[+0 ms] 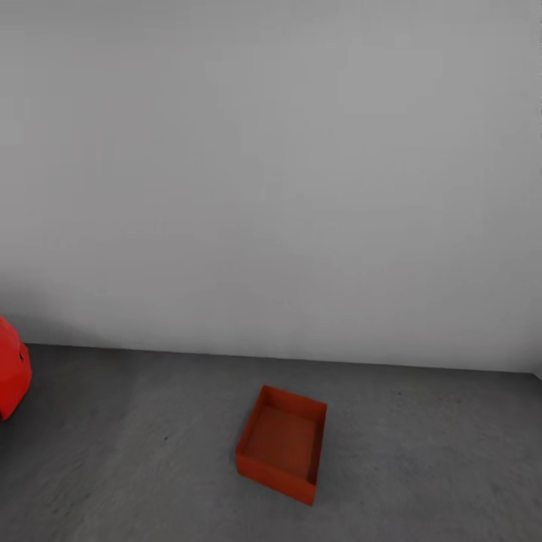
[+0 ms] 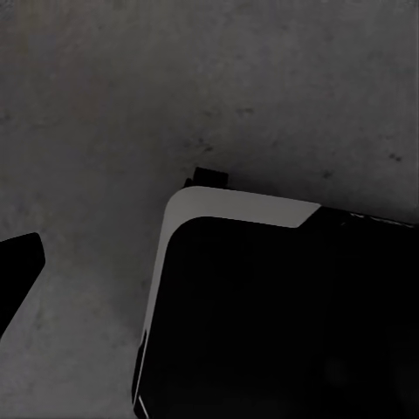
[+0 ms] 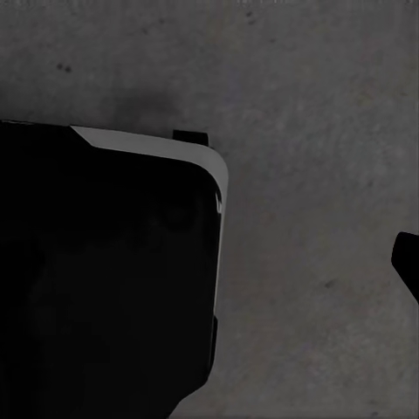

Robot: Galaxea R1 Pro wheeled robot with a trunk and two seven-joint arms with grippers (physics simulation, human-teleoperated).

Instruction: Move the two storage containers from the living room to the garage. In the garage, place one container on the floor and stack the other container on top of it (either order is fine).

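No legible text, label, brand mark, number or sign on anything I can see from my head camera: the orange-red storage container [image 1: 282,443] has plain walls, the pale grey wall [image 1: 271,173] behind it is blank, and the grey concrete floor [image 1: 421,467] carries only faint specks. The red car [image 1: 13,376] at the edge shows one small dark dot, too small to read as a character. My wrist cameras show a black and pale panel of my own base [image 2: 262,297] over concrete, unmarked.
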